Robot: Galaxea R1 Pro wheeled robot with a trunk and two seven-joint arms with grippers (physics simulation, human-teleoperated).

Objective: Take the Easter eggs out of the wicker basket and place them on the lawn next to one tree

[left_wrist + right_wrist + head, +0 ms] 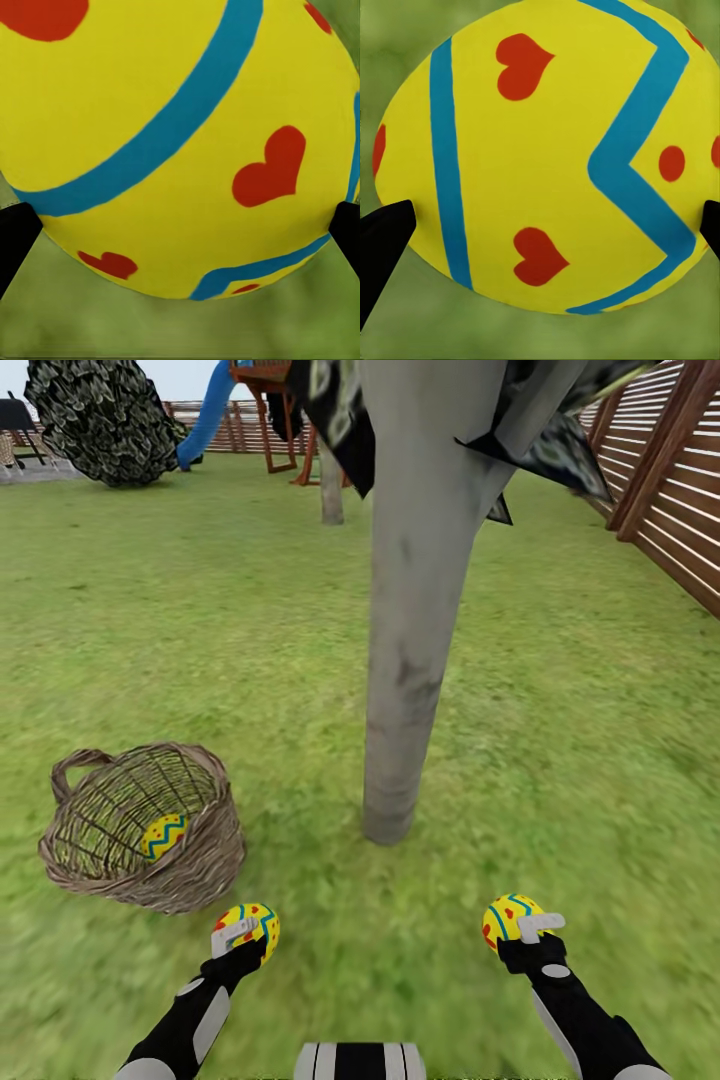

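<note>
Gripping one Easter egg each, both arms reach low over the lawn (560,690). The left gripper (243,935) is closed around a yellow egg (252,923) with blue bands and red hearts; the left wrist view shows that egg (172,142) wedged between two dark fingertips (15,240), grass beneath. The right gripper (533,930) clamps a second egg (508,917), seen close in the right wrist view (547,157) with a blue zigzag, again held at both sides by dark fingertips (382,247). Just ahead of the left gripper and to its left, the wicker basket (190,865) lies tilted on the grass, a third egg (163,834) inside. Ahead, between the two grippers, rises the pale trunk of the tree (410,660). A slatted fence (670,500) runs beyond the right gripper.
</note>
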